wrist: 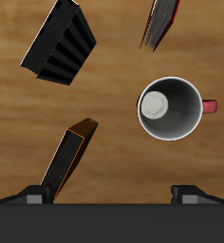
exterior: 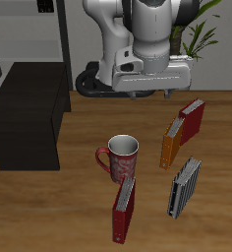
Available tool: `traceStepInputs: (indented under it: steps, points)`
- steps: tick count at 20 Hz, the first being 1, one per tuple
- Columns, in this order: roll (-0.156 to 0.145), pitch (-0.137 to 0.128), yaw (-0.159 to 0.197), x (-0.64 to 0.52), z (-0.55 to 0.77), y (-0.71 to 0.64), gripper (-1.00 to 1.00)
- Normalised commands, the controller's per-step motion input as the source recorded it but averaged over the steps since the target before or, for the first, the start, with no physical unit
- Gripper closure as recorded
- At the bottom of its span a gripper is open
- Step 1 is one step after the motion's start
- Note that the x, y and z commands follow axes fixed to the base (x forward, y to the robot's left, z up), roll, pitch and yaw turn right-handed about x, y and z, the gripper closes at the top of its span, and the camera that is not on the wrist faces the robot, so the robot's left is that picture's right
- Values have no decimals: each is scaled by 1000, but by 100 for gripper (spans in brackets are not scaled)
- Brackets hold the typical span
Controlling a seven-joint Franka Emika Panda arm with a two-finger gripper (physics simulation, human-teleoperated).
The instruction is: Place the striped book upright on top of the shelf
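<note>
gripper (wrist: 112, 195) fingers spread, empty, above table w/ striped book (exterior: 184, 187), mug (exterior: 121, 157), shelf (exterior: 29, 113) apart

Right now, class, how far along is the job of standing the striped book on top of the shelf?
Nothing looks done yet: the striped book stands on the table near its front edge, far from the shelf, whose flat top is bare. In hand: the gripper hangs above the books and the mug, fingers spread, holding nothing. Left: reach the striped book, grasp it, carry it over and set it upright on the shelf.
</note>
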Motion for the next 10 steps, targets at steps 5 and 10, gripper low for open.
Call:
traceStepInputs:
  steps: [5,10]
  points:
    - [-60,-51,-42,506,206,103,-100]
    - [-40,-15,-29,373,56,93,-100]
